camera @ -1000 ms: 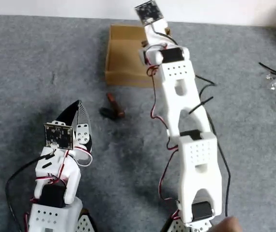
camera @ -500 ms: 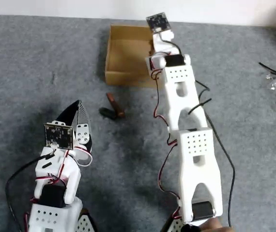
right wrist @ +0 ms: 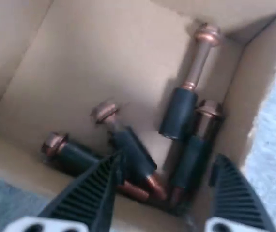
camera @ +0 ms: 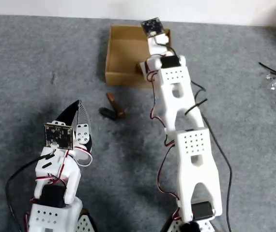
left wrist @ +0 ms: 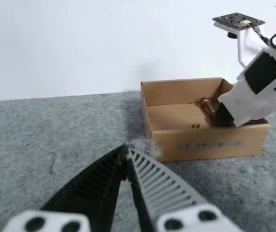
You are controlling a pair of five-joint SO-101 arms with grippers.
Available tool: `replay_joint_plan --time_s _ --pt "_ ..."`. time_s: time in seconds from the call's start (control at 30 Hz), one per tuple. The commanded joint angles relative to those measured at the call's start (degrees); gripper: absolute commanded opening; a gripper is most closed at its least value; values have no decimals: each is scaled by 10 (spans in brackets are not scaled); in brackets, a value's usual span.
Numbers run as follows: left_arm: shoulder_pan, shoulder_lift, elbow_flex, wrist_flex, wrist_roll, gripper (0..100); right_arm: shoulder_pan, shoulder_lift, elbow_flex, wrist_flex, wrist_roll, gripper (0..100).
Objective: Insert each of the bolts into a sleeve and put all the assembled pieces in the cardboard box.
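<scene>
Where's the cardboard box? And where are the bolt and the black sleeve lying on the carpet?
cardboard box [camera: 123, 77]: high view, on its outer wall nearest the arms.
bolt [camera: 113, 102]: high view, on its copper shank.
black sleeve [camera: 107, 113]: high view, on its middle.

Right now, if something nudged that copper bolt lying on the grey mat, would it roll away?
Probably only a little: the bolt is round, so it may roll, but the fuzzy mat should slow it. It looks like metal, so likely stiff and heavy for its size.
</scene>
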Motion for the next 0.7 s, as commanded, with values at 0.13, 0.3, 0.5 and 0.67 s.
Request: replay_joint_plan --time_s 0.13,0.3,0.5,0.67 --pt "10 1 12 -11 -4 7 12 -29 -97 109 -15 292" --pt "10 1 12 -11 -4 7 10 -24 -275 216 -71 292" --pt "10 1 12 -11 -4 7 -36 -37 -415 352 -70 292" --pt "10 1 12 -11 -4 7 -64 -51 -384 364 -74 292"
